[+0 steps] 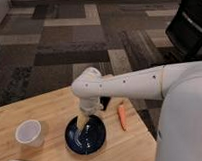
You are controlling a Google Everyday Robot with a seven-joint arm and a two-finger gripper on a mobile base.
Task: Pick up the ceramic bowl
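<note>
The ceramic bowl (pixel 86 136) is a round, shallow, glossy dark navy-blue dish on the wooden table (pixel 23 112), near its front middle. My white arm reaches in from the right and bends down over it. The gripper (pixel 83 119) points straight down at the bowl's far rim, with its beige fingertips still well above the bowl. The arm's wrist hides part of the bowl's back edge.
A white cup (pixel 28 133) stands left of the bowl. An orange carrot (pixel 122 116) lies to the bowl's right, near the table's right edge. A dark flat object (pixel 104 102) lies behind the bowl, partly hidden by the wrist. Patterned carpet lies beyond the table.
</note>
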